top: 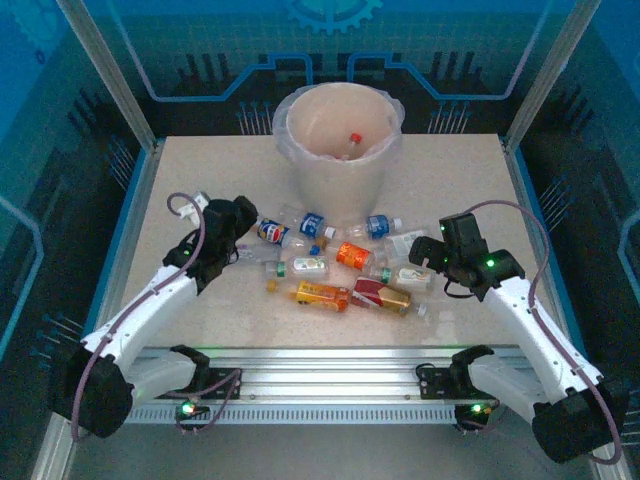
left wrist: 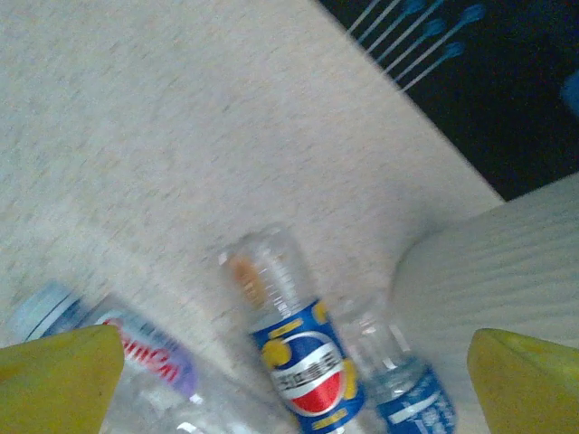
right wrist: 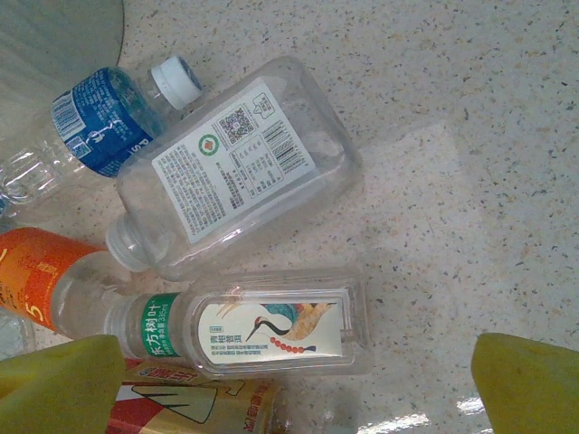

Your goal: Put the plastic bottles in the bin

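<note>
Bin: The beige bucket [top: 335, 185], lined with a clear bag, is standing at the middle of the tabletop's [top: 200, 180] far edge, where both arms can reach it. A red-capped bottle [top: 353, 142] is already lying inside.
Bottles: The rest are lying on their sides in a loose band across the tabletop's middle, just in front of the bin and between the two arms.
Left gripper [left wrist: 289, 389]: It is hovering over the band's left end with its jaws spread wide and nothing in them. A Pepsi-labelled bottle [left wrist: 308, 371] is lying between its yellow fingertips, and a blue-labelled water bottle [left wrist: 412, 398] is just beside that, near the bin's wall.
Right gripper [right wrist: 294, 384]: Equally wide and empty, it is hanging over the band's right end. A crane-labelled bottle [right wrist: 271, 330] is lying crosswise between its fingertips, with a clear square bottle [right wrist: 235, 163] just beyond.
Reason: Each wide opening is probably allowing for a crushed, uneven body.
Stage: Both arms appear to be lining up a pick, and nearly the whole job is waiting.
</note>
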Available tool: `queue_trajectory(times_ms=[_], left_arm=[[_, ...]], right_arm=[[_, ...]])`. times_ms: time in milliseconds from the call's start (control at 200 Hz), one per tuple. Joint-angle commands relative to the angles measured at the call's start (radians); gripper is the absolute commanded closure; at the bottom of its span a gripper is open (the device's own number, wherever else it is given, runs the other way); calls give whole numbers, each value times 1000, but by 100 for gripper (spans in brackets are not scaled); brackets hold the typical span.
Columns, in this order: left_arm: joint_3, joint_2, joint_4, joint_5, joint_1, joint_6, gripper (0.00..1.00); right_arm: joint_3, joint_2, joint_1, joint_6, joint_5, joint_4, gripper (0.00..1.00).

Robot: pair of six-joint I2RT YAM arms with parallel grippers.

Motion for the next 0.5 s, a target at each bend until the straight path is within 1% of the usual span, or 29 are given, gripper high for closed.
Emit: queue_trajectory(times_ms=[0,105,275,495], left_arm=[[-31,5,-29,9,14,-167,1],[-33,56,-63,43,35,-247,1],[-41,136,-63,94,67,-312,1],[-38,225,-42,131,97,-335,1]], right_arm=[[3,11,-15,12,8,22,0],[4,21,-15,18,1,27,0],[3,24,-15,20,-4,25,0],[0,23,-16,26,-3,31,0]])
